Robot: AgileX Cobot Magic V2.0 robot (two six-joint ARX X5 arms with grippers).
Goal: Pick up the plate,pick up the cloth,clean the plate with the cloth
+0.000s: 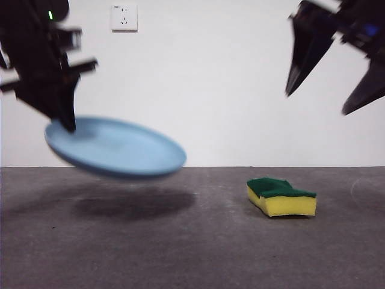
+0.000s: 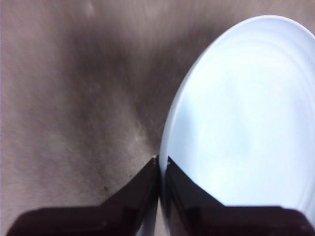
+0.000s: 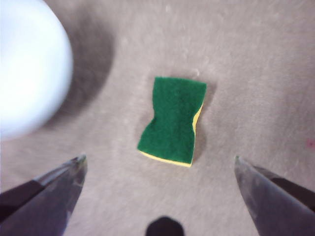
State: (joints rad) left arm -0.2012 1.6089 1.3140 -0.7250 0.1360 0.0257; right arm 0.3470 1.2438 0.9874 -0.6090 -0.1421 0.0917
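The light-blue plate (image 1: 115, 147) hangs tilted above the table at the left of the front view, casting a shadow below it. My left gripper (image 1: 65, 120) is shut on the plate's rim; in the left wrist view the jaws (image 2: 161, 164) pinch the plate (image 2: 241, 118) at its edge. The cloth, a yellow sponge with a green top (image 1: 280, 196), lies flat on the table at the right. My right gripper (image 1: 325, 102) hangs open high above it; in the right wrist view the sponge (image 3: 172, 119) lies between the open gripper (image 3: 160, 162) jaws, well below them.
The grey table (image 1: 180, 241) runs to a white wall with a socket (image 1: 124, 17). The plate's edge also shows in the right wrist view (image 3: 27, 69), beside the sponge.
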